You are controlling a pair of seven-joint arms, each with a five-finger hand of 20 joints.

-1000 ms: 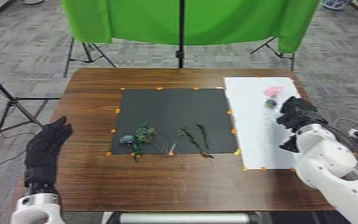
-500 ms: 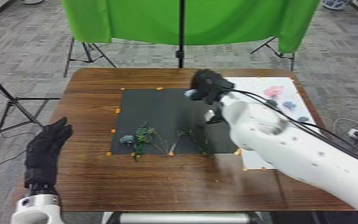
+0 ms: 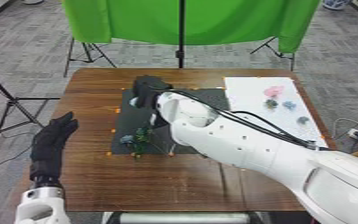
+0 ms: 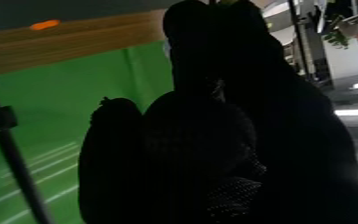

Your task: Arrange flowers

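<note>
Leftward of where they are in the earlier head frame, the right fingers (image 3: 147, 84) are now above the far left part of the dark mat (image 3: 132, 119), and a pale blue flower (image 3: 134, 102) travels with them. They are bent round this flower, which shows at their near left side; exactly how tightly they close, I cannot tell. In the right wrist view they are a dark shape, with part of the bench (image 3: 158, 182) and the green cloth (image 3: 127, 22) beyond them.

Nearer the robot than the right fingers, a blue flower (image 3: 127, 139) and a leafy green sprig (image 3: 143, 133) lie close together on the mat. Well to the right of those fingers, on the white sheet (image 3: 246, 95), are a pink flower (image 3: 273, 91), a dark bluish flower (image 3: 271, 104), a blue flower head (image 3: 289, 105) and a greyish flower (image 3: 302, 120).

Apart from the right fingers, to their left and nearer the robot, the left fingers (image 3: 55, 131) are relaxed and extended, and hold nothing.
</note>
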